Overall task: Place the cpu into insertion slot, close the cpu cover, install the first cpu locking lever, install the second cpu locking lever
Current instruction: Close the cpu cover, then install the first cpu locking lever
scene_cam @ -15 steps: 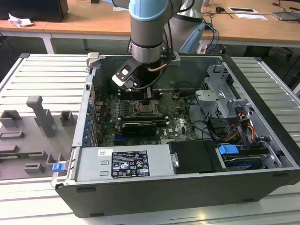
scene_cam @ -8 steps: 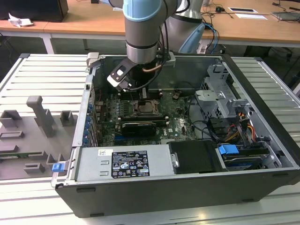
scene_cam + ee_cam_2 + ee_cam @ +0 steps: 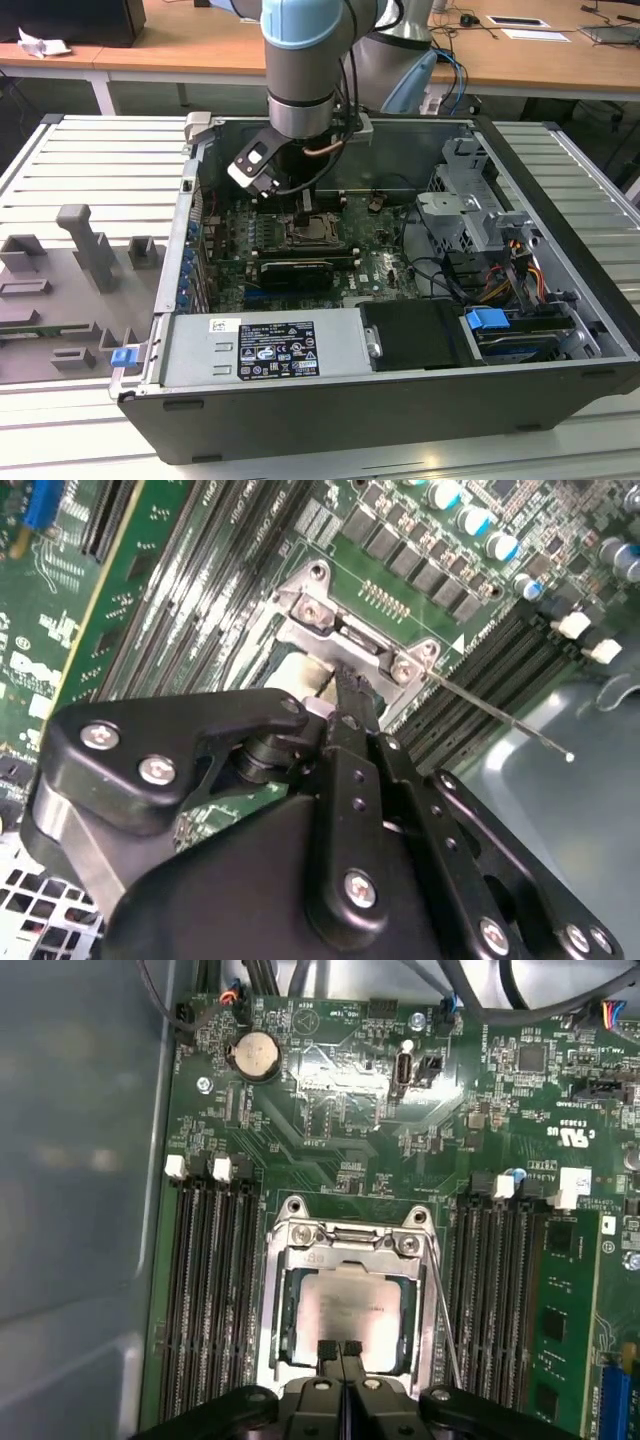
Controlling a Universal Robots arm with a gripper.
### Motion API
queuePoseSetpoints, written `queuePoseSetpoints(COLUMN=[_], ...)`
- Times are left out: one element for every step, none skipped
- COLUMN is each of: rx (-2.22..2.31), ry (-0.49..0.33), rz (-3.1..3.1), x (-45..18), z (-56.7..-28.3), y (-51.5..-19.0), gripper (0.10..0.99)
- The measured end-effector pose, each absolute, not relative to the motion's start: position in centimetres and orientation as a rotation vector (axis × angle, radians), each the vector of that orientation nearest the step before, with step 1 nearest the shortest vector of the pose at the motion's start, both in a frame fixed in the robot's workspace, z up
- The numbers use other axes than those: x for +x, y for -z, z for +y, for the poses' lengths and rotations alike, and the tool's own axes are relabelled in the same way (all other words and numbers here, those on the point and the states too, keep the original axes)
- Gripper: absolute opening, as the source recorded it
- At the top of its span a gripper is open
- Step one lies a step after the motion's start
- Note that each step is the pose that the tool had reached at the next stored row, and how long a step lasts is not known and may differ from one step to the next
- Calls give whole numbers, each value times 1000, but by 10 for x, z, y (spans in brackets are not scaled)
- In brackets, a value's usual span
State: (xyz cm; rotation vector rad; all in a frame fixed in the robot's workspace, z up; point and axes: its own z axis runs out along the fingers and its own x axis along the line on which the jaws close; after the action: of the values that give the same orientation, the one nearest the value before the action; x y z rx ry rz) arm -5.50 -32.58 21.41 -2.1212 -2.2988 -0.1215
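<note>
Two hazards stand out: the fingertips slipping off thin metal, and a snag on the wire lever.

Exterior view: the gripper [image 3: 304, 212] hangs inside the open computer case [image 3: 350, 425]. Its tip is down on the insertion slot [image 3: 310, 232], which lies at 12 o'clock from the long black graphics card [image 3: 295, 272]. Cables and sheet-metal bays at 3 o'clock of the slot are well apart from the arm, so they probably pose little risk.

First wrist view: the cpu [image 3: 345, 1305], a flat square with a dull silvery plate, sits in the slot. The cpu cover [image 3: 340, 1257], a thin bright stamped frame, lies down around it. The black fingers are drawn together with no gap showing, and their tips rest at the cover's near edge. Nothing is visibly held. A thin steel-wire locking lever [image 3: 445, 1320] runs between the cover and the ribbed black memory slots [image 3: 490, 1290].

Second wrist view: the lever juts from a socket corner out past the memory slots and does not appear to be hooked down. The cover is smooth, hard metal that likely gives little friction, so a side load could skate the tips onto the green motherboard [image 3: 375, 575]. The springy wire could also flick free.
</note>
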Motion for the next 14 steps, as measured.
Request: queuePoseSetpoints(rx=[-2121, -2121, -2121, -2120, -2120, -2120, -2120, -2120, -2120, -2120, -2120, -2120, -2120, -2120], ry=[120, 120, 120, 119, 119, 118, 117, 117, 117, 117, 117, 117, 117, 117], rz=[-2298, -2298, -2298, -2298, -2298, -2297, -2297, -2297, -2297, -2297, -2297, -2297, -2297, -2297], x=[-52, -50, -47, -44, -43, -40, -39, -39, -38, -38, -38, -38, -38, -38], z=[-326, -326, -326, -326, -326, -326, -326, -326, -326, -326, -326, -326, -326, -326], y=[-214, -214, -214, -214, -214, -214, -214, -214, -214, -214, -214, -214, -217, -218], gripper=[106, 106, 106, 106, 106, 106, 106, 106, 106, 106, 106, 106, 106, 106])
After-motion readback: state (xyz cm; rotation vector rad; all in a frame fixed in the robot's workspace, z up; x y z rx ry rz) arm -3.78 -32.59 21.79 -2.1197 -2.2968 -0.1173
